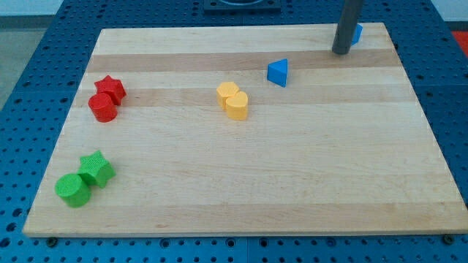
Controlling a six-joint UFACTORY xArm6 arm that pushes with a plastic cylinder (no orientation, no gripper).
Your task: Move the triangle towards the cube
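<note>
My tip (341,52) rests on the wooden worktop (292,183) near the view's top right, touching or just beside the blue cube (357,33), which the rod partly hides. There is no end effector to open or close, only the rod. The blue triangle (278,72) sits well apart, down-left of my tip. Two yellow blocks (233,101) lie at centre, red ones (107,98) and green ones (84,180) at the view's left.

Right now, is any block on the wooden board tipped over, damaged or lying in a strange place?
Nothing stands out. The blue triangle block sits whole on the wooden board. My tip partly hides the blue cube at the view's top right, so its state is unclear.
</note>
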